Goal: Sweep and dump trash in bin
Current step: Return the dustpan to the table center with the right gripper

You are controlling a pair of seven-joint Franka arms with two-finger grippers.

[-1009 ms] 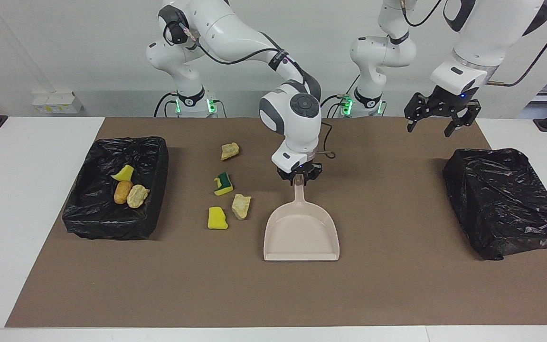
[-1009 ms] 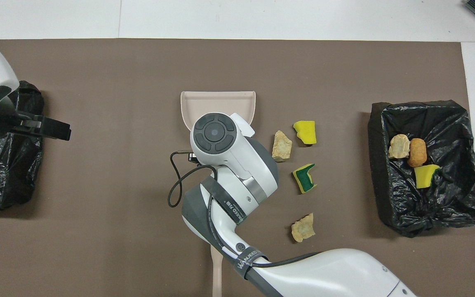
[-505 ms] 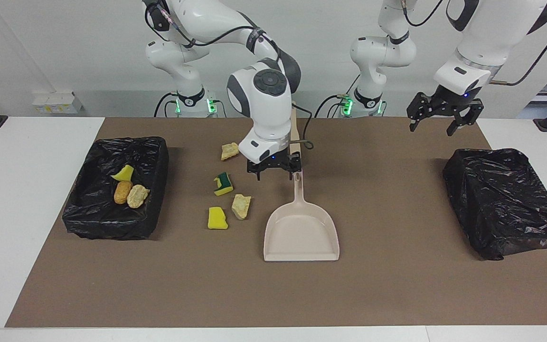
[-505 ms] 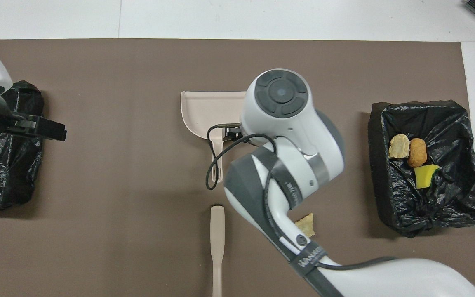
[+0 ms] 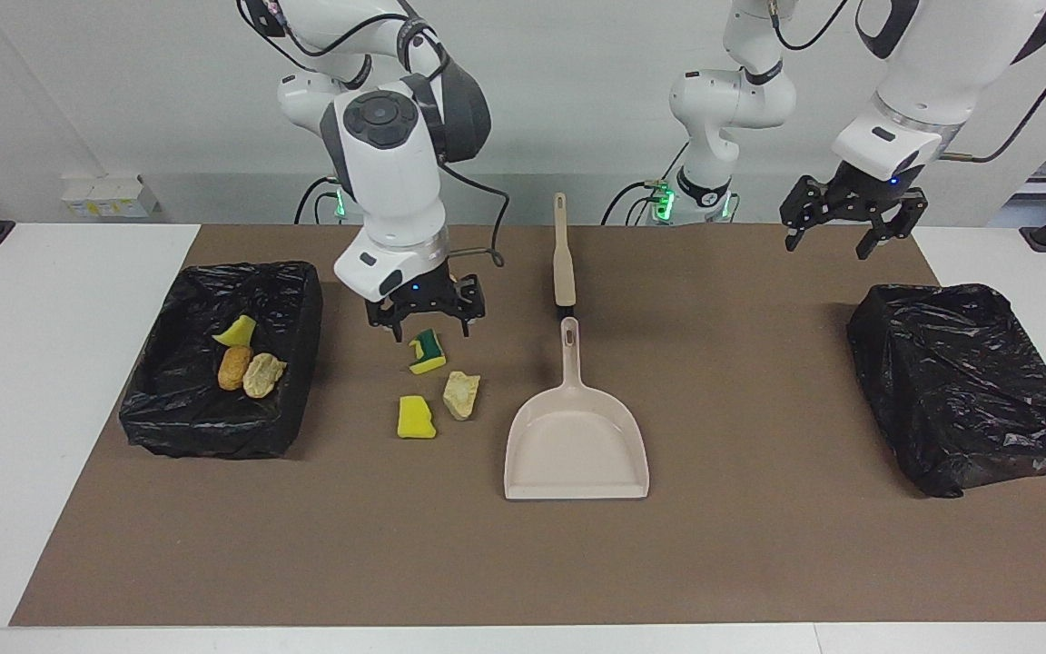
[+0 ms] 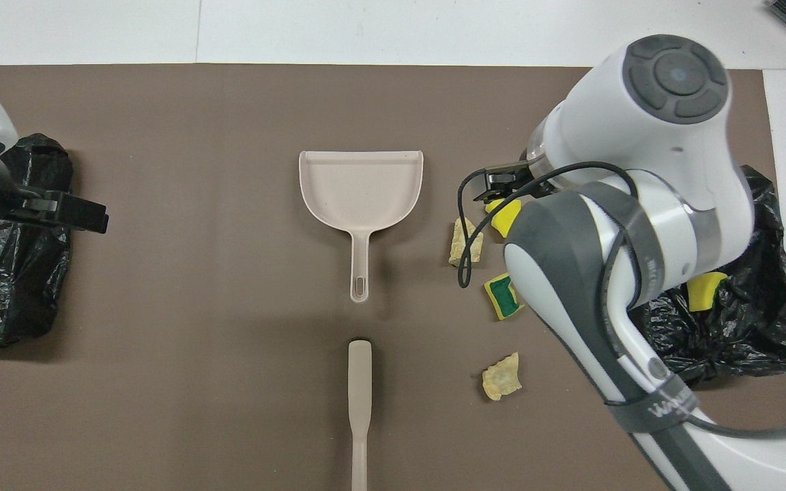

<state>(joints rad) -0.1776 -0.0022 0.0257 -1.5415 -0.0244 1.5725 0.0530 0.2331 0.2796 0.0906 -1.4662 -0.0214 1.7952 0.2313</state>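
Note:
Several pieces of trash lie on the brown mat between the dustpan (image 5: 577, 450) and the bin (image 5: 214, 272): a green-backed sponge bit (image 5: 428, 352), a yellow sponge bit (image 5: 416, 418) and a beige lump (image 5: 461, 395). Another beige lump (image 6: 501, 376) lies nearer to the robots; my right wrist hides it in the facing view. My right gripper (image 5: 426, 316) moves open and empty over these loose pieces. In the black-lined bin lie a yellow bit (image 5: 235, 331), an orange-brown lump (image 5: 234, 367) and a beige lump (image 5: 263, 374). My left gripper (image 5: 845, 232) waits open in the air.
The beige dustpan (image 6: 361, 184) rests flat mid-mat, handle toward the robots. In line with that handle, nearer to the robots, lies a beige brush handle (image 5: 562, 250). A crumpled black bag (image 5: 968, 381) sits at the left arm's end of the table.
My right gripper opened off the dustpan handle, rose and swung toward the bin's end, now passing over the loose trash. The dustpan stayed put. The left arm hardly moved.

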